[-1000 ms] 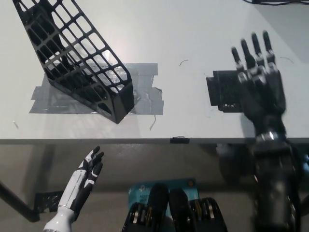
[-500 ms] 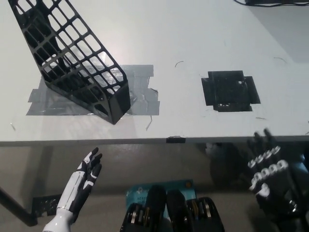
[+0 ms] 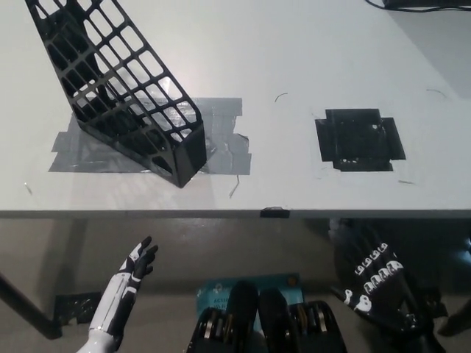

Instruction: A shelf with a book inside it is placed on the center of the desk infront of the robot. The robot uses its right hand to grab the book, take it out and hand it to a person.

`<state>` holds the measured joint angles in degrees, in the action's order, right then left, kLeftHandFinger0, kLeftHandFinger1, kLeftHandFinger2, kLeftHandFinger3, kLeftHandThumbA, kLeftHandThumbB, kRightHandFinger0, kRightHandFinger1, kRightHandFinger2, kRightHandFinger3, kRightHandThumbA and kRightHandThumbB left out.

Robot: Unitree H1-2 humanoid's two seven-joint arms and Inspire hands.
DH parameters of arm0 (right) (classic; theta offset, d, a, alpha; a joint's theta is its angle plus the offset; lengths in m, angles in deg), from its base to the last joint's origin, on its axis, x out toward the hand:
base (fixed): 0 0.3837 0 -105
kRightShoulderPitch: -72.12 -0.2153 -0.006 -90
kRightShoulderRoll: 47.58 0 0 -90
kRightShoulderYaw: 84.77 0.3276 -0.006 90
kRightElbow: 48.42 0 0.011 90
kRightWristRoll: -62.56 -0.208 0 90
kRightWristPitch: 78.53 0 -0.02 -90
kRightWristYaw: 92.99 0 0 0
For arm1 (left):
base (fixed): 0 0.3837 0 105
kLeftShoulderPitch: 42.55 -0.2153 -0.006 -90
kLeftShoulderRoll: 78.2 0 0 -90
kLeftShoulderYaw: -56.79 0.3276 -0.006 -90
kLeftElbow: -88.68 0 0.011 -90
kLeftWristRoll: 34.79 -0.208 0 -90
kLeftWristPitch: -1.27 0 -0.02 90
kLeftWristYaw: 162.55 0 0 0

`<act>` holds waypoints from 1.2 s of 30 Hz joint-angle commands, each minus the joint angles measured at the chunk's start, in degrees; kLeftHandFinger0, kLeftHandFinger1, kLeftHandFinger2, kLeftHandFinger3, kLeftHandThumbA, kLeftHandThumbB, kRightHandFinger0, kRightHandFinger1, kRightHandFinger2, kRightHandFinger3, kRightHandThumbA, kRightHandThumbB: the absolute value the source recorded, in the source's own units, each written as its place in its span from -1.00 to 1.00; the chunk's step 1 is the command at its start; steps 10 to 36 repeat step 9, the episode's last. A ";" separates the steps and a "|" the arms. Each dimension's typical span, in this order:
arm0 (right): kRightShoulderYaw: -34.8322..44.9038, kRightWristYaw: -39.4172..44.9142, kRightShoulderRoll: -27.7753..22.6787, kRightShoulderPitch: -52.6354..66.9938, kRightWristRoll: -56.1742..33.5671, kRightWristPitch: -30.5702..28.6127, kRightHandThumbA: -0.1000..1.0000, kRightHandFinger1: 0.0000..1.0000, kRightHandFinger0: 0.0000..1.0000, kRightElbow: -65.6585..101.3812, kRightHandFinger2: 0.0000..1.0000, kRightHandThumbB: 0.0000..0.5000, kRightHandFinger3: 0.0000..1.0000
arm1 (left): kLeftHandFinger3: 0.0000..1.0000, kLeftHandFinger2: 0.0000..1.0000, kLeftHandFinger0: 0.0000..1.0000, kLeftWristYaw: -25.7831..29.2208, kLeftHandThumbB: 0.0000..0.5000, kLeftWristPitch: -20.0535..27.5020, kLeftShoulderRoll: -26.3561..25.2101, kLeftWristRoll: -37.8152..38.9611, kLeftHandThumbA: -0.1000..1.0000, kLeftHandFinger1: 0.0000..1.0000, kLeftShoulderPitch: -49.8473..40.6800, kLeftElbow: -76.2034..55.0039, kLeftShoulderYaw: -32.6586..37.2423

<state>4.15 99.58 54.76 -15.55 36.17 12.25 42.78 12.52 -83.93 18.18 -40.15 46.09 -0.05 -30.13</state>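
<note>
A black lattice shelf [image 3: 118, 88] stands on grey tape at the desk's left-centre, and I see no book inside it. My black right hand [image 3: 375, 283] hangs below the desk's front edge at the lower right, fingers open, holding nothing. My white left hand [image 3: 132, 276] rests below the desk edge at the lower left, fingers apart and empty.
A black tape square [image 3: 359, 138] marks the white desk [image 3: 294, 59] at the right. Grey tape [image 3: 213, 140] lies under and beside the shelf. Dark cables [image 3: 419, 4] show at the far right corner.
My right hand has dropped from above the black tape square to below the desk's front edge. The camera shifted slightly. The left hand barely moved.
</note>
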 commanded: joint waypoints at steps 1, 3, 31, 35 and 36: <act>-0.02 1.76 0.15 -1.73 1.92 -3.32 1.00 1.00 1.00 -0.83 1.00 0.14 1.00 | 1.00 1.00 1.00 -0.22 0.12 2.13 0.12 1.70 1.00 1.00 1.61 0.19 -0.69; 0.15 1.56 0.15 -2.41 2.25 -3.25 1.00 1.00 1.00 -1.47 1.00 0.13 1.00 | 1.00 1.00 1.00 -0.32 0.08 2.12 0.08 1.84 1.00 1.00 2.33 0.69 -0.76; 0.20 1.89 0.43 -2.12 1.73 -2.49 1.00 1.00 1.00 -1.68 1.00 0.09 1.00 | 1.00 1.00 1.00 -0.26 0.05 1.26 0.02 1.98 0.98 1.00 1.61 0.33 -0.98; 0.20 1.89 0.43 -2.12 1.73 -2.49 1.00 1.00 1.00 -1.68 1.00 0.09 1.00 | 1.00 1.00 1.00 -0.26 0.05 1.26 0.02 1.98 0.98 1.00 1.61 0.33 -0.98; 0.20 1.89 0.43 -2.12 1.73 -2.49 1.00 1.00 1.00 -1.68 1.00 0.09 1.00 | 1.00 1.00 1.00 -0.26 0.05 1.26 0.02 1.98 0.98 1.00 1.61 0.33 -0.98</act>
